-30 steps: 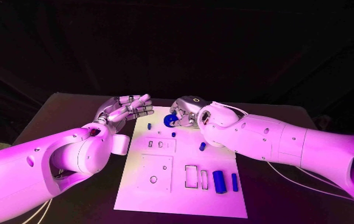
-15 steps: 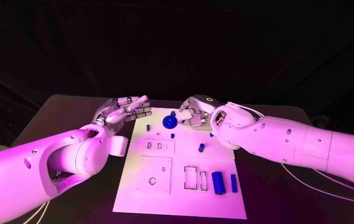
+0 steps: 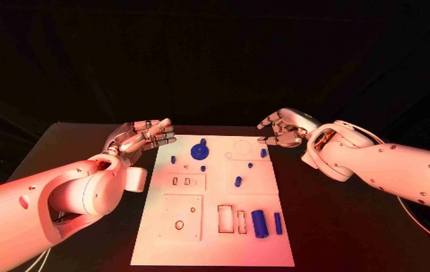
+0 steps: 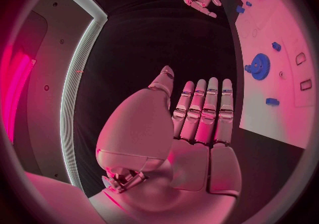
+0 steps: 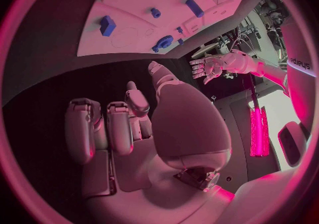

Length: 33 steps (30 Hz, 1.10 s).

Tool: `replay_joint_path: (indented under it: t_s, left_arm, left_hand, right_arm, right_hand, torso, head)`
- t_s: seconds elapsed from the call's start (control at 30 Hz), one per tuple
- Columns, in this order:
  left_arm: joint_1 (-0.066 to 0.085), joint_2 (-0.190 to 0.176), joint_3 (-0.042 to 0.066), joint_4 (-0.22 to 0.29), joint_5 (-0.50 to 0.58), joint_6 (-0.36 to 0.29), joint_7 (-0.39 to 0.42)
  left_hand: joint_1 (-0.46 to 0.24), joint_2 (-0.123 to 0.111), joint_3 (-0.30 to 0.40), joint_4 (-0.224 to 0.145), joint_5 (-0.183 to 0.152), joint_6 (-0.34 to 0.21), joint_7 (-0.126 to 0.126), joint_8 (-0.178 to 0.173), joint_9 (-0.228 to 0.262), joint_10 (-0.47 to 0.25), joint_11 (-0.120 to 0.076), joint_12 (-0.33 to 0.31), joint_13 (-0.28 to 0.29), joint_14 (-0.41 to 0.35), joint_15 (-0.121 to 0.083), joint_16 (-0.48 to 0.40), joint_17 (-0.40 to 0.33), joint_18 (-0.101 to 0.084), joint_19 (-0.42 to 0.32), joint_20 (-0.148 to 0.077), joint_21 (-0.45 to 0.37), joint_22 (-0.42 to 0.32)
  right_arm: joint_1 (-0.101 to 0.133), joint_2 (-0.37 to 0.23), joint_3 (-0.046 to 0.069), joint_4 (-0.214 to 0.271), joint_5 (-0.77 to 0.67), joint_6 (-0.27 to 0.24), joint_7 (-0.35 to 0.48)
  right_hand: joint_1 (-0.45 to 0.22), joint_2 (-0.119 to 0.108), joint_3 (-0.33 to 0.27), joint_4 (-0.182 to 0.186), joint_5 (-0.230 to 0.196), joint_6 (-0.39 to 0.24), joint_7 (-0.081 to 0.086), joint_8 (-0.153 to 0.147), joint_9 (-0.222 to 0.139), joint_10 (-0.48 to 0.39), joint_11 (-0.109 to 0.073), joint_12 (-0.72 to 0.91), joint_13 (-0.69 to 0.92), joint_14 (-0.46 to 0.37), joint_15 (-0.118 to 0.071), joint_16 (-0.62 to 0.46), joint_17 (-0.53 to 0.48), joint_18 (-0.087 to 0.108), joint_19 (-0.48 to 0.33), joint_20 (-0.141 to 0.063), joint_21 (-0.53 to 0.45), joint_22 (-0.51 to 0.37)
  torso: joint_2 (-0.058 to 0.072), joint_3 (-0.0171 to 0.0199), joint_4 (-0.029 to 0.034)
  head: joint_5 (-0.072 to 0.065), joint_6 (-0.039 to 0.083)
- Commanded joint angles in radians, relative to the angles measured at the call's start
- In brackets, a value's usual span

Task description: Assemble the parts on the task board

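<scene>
Head view is showing the blue gear lying at the task board's far end; both the left hand and the right hand are hovering empty, fingers loosely apart. Small, stiff, probably light: pinching its rim looks best

One task board, nine blue parts.

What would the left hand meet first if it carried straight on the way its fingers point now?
Probably the blue gear on the task board. The left hand is open and points across the board's far end; its height is unclear, so it might pass above.
</scene>
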Motion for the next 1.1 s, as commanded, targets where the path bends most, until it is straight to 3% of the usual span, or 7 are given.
replay_joint_path:
  t_s: [0.03, 0.13, 0.2, 0.53, 0.63, 0.77, 1.1]
  left_arm:
    - [0.001, 0.0, 0.001, -0.007, -0.005, 0.023, 0.018]
    - [0.001, -0.001, 0.001, -0.011, -0.005, 0.025, 0.019]
    - [0.001, -0.001, 0.001, -0.013, -0.005, 0.025, 0.018]
    - [0.001, 0.003, 0.001, -0.018, -0.005, 0.027, 0.016]
    - [0.001, 0.002, 0.001, -0.017, -0.005, 0.027, 0.015]
    - [0.001, 0.003, 0.001, -0.017, -0.005, 0.028, 0.014]
    - [0.001, 0.003, 0.001, -0.016, -0.005, 0.028, 0.013]
  left_hand:
    - [0.005, 0.003, 0.0, -0.008, 0.006, -0.001, 0.007, -0.004, -0.001, -0.007, -0.003, -0.005, 0.0, -0.004, 0.001, -0.005, -0.001, 0.001, -0.002, -0.002, -0.002, 0.0]
    - [0.005, 0.003, 0.0, -0.008, 0.006, -0.001, 0.007, -0.004, -0.001, -0.007, -0.003, -0.005, 0.0, -0.004, 0.001, -0.005, -0.001, 0.001, -0.002, -0.002, -0.002, 0.0]
    - [0.005, 0.003, 0.0, -0.008, 0.006, -0.001, 0.007, -0.004, -0.001, -0.007, -0.003, -0.005, 0.0, -0.004, 0.001, -0.005, -0.001, 0.001, -0.002, -0.002, -0.002, 0.0]
    - [0.006, 0.003, 0.0, -0.008, 0.006, -0.001, 0.007, -0.004, -0.001, -0.007, -0.003, -0.005, 0.0, -0.004, 0.001, -0.005, -0.001, 0.001, -0.002, -0.002, -0.002, 0.0]
    - [0.006, 0.003, 0.0, -0.008, 0.006, -0.001, 0.007, -0.004, -0.001, -0.007, -0.003, -0.005, 0.0, -0.004, 0.001, -0.005, -0.001, 0.001, -0.002, -0.002, -0.002, 0.0]
    - [0.006, 0.003, 0.0, -0.008, 0.006, -0.001, 0.007, -0.004, -0.001, -0.007, -0.003, -0.005, 0.0, -0.004, 0.001, -0.005, -0.001, 0.001, -0.002, -0.002, -0.002, 0.0]
    - [0.006, 0.003, 0.0, -0.008, 0.006, -0.001, 0.007, -0.004, -0.001, -0.007, -0.003, -0.005, 0.0, -0.004, 0.001, -0.005, -0.001, 0.001, -0.002, -0.002, -0.002, 0.0]
  right_arm:
    - [-0.007, -0.019, -0.001, -0.01, 0.109, 0.025, 0.125]
    - [-0.014, -0.032, -0.001, -0.025, 0.116, 0.04, 0.128]
    - [-0.023, -0.035, -0.001, -0.037, 0.115, 0.05, 0.127]
    - [-0.072, -0.007, -0.002, -0.094, 0.081, 0.078, 0.092]
    - [-0.08, 0.008, -0.002, -0.11, 0.069, 0.078, 0.076]
    - [-0.091, 0.027, -0.002, -0.13, 0.059, 0.075, 0.061]
    - [-0.103, 0.06, -0.001, -0.156, 0.044, 0.066, 0.041]
  right_hand:
    - [0.01, -0.004, -0.007, -0.001, -0.005, 0.001, -0.004, -0.007, -0.002, -0.008, 0.0, -0.007, -0.002, 0.06, -0.004, -0.005, 0.073, 0.006, -0.006, 0.003, -0.005, 0.126]
    - [0.015, -0.005, -0.009, -0.004, -0.007, -0.001, -0.003, -0.009, -0.003, -0.01, 0.001, -0.008, -0.003, 0.061, -0.004, -0.003, 0.076, 0.006, -0.005, 0.003, -0.004, 0.127]
    - [0.016, -0.006, -0.011, -0.004, -0.012, -0.003, -0.002, -0.01, -0.004, -0.009, 0.002, -0.008, -0.002, 0.062, -0.003, -0.002, 0.079, 0.005, -0.003, 0.003, -0.002, 0.13]
    - [0.025, -0.005, -0.017, -0.008, -0.024, -0.008, 0.003, -0.015, -0.005, -0.003, 0.006, 0.0, 0.006, 0.065, -0.001, 0.005, 0.092, 0.002, 0.006, 0.004, 0.007, 0.139]
    - [0.025, -0.005, -0.019, -0.007, -0.023, -0.009, 0.004, -0.017, -0.006, -0.002, 0.007, 0.0, 0.007, 0.066, 0.0, 0.006, 0.094, 0.002, 0.007, 0.004, 0.007, 0.14]
    - [0.026, -0.005, -0.021, -0.007, -0.021, -0.012, 0.005, -0.019, -0.007, -0.002, 0.008, 0.0, 0.007, 0.066, 0.001, 0.006, 0.096, 0.002, 0.007, 0.005, 0.007, 0.14]
    - [0.032, 0.006, -0.021, -0.007, -0.012, -0.011, 0.006, -0.019, -0.007, 0.005, 0.009, 0.008, 0.015, 0.066, 0.003, 0.006, 0.096, 0.0, 0.012, 0.007, 0.012, 0.146]
  torso:
    - [0.001, 0.0066, -0.0071]
    - [0.001, 0.0086, -0.0076]
    - [0.0, 0.0056, -0.0064]
    - [-0.001, 0.004, -0.0063]
    - [0.0, 0.0038, -0.007]
    - [-0.002, 0.003, -0.0033]
    - [-0.003, 0.0026, -0.0044]
  head:
    - [-0.002, -0.001]
    - [-0.005, -0.005]
    - [-0.009, -0.008]
    - [-0.01, -0.019]
    - [-0.01, -0.019]
    - [-0.013, -0.022]
    - [-0.01, -0.021]
